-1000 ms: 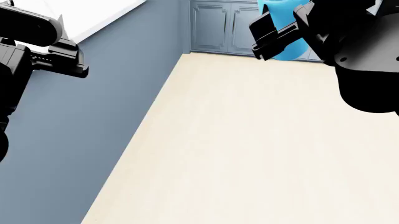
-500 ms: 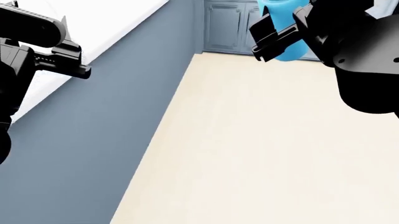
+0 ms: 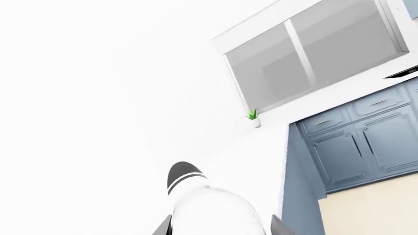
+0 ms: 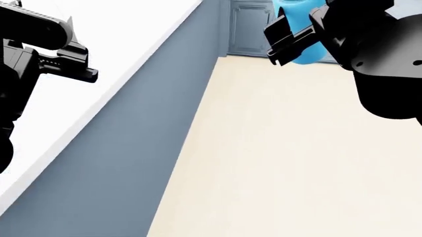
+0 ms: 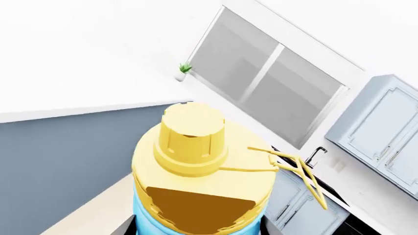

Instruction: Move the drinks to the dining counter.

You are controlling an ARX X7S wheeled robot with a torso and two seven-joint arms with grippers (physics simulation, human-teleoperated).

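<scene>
My right gripper [image 4: 297, 34] is shut on the sky-blue flask [image 4: 309, 55] at the head view's top right, held over the floor. In the right wrist view the flask's yellow screw lid and loop [image 5: 195, 142] stand above my right gripper [image 5: 196, 230]. My left gripper [image 3: 219, 231] is shut on the clear, almost-white bottle [image 3: 212, 208], which ends in a small cap [image 3: 185, 175]. In the head view my left gripper [image 4: 76, 49] hangs above the dining counter's white top [image 4: 132, 44]; the bottle cannot be made out there. The counter's grey-blue base [image 4: 151, 148] runs diagonally below it.
Cream floor [image 4: 283, 158] stretches right of the counter base. Grey-blue cabinets [image 4: 247, 29] close off the far end. A window [image 5: 261, 78] and a small potted plant [image 3: 253, 116] show on the white wall beyond.
The counter's white top and grey-blue base have spread rightward and fill more of the head view's left. Both grippers keep their places in the view and their holds.
</scene>
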